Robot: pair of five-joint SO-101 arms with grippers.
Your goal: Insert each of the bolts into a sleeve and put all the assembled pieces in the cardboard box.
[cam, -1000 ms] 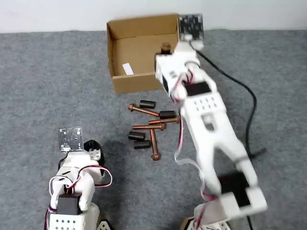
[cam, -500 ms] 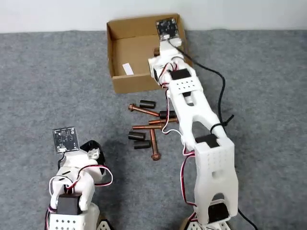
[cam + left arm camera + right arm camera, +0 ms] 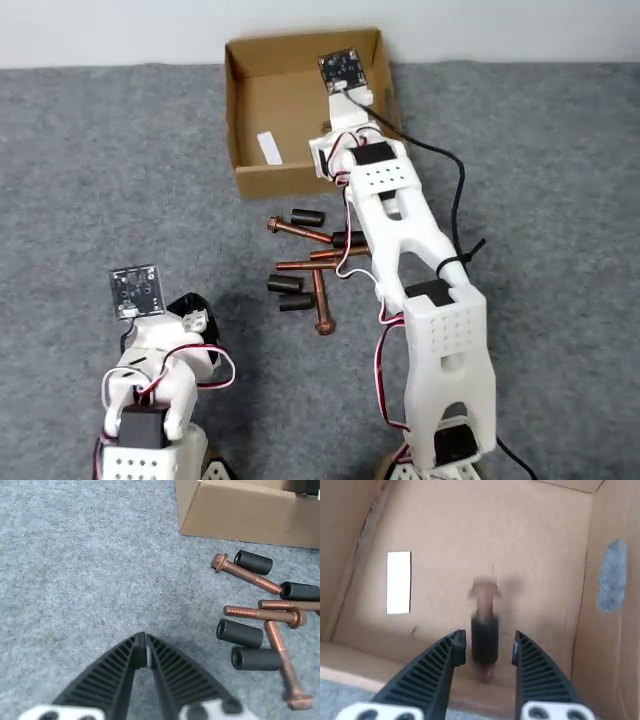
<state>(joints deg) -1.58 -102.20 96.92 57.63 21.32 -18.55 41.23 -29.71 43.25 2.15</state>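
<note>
My right gripper [image 3: 489, 637] is open inside the cardboard box [image 3: 600, 540]. An assembled piece [image 3: 485, 630], a copper bolt in a black sleeve, is blurred between its spread fingers just above the box floor. In the high view the right arm [image 3: 390, 200] stretches over the box [image 3: 250, 180]. In front of the box lie several copper bolts [image 3: 322, 300] and black sleeves [image 3: 307, 217]; no sleeve there sits on a bolt's shank. My left gripper [image 3: 145, 650] is shut and empty over bare carpet, short of the loose bolts [image 3: 260, 613] and sleeves [image 3: 240, 632].
A white label [image 3: 399, 582] lies on the box floor. Grey carpet covers the table. The right arm's black cable [image 3: 455, 190] trails along its right side. The left arm [image 3: 160, 360] is folded back near the front edge.
The right arm has swung left from the box's right wall to over its inside and straightened. The left wrist shifted slightly left. The loose bolts and sleeves stayed put.
</note>
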